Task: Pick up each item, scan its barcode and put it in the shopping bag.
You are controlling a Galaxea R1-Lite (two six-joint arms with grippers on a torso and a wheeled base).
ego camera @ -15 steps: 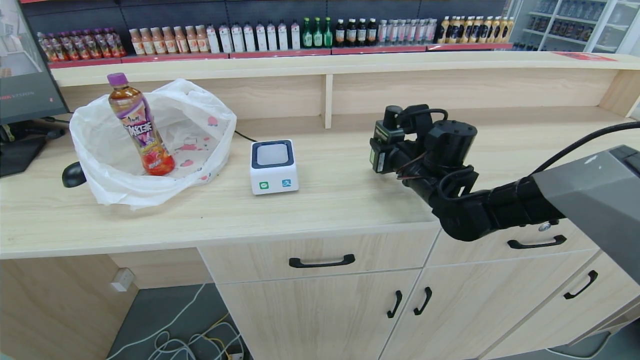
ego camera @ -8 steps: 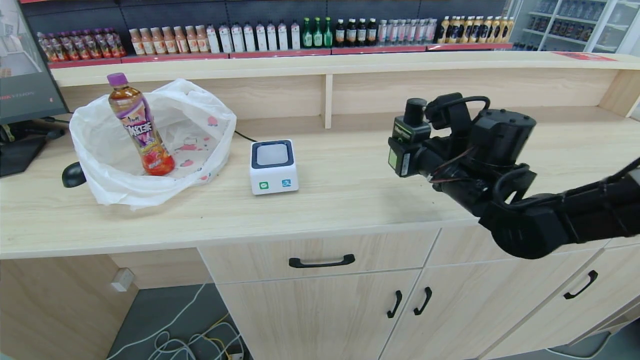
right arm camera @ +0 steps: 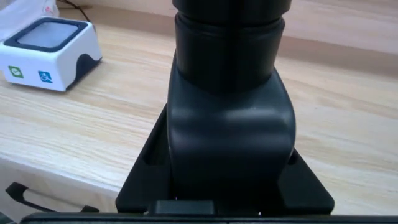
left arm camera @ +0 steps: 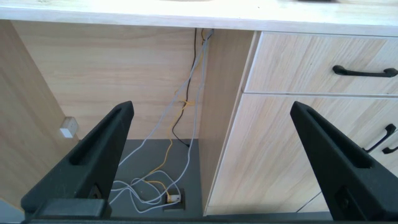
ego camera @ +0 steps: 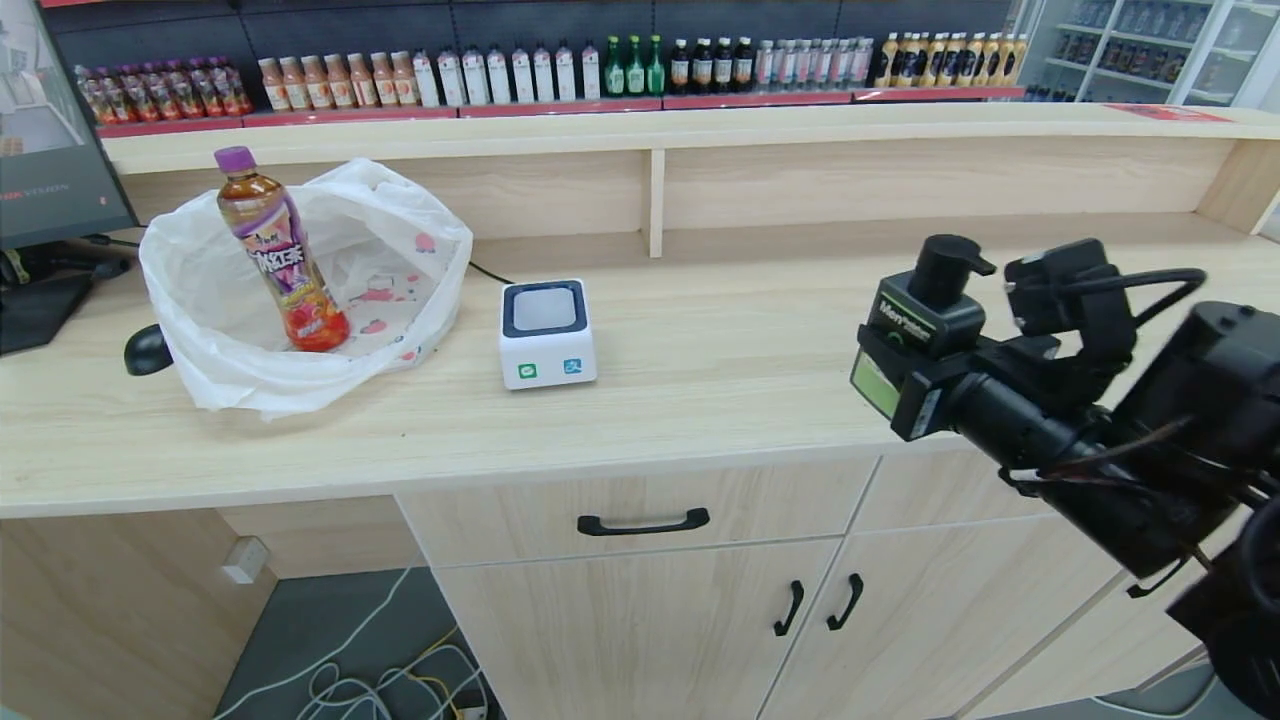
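Note:
My right gripper [ego camera: 938, 388] is shut on a black pump bottle [ego camera: 912, 318] with a green label, held tilted above the counter's front edge, well right of the scanner. In the right wrist view the black bottle [right arm camera: 229, 118] stands between the fingers of the gripper [right arm camera: 225, 190]. The white cube scanner [ego camera: 547, 332] sits mid-counter, and it is the white scanner [right arm camera: 48, 53] beyond the bottle. The white shopping bag [ego camera: 410, 250] lies open at the counter's left with a purple-capped tea bottle [ego camera: 283, 255] standing in it. My left gripper [left arm camera: 211, 165] hangs open in front of the counter, facing the cabinet.
A dark monitor [ego camera: 50, 130] and a black mouse [ego camera: 148, 350] are left of the bag. Drink shelves [ego camera: 560, 70] line the back wall behind a raised ledge [ego camera: 655, 125]. Drawers with black handles [ego camera: 643, 523] sit under the counter; cables [left arm camera: 155, 186] lie on the floor.
My right arm has carried the black bottle to the right and toward the counter's front edge, away from the scanner. The bag, tea bottle and scanner have stayed put.

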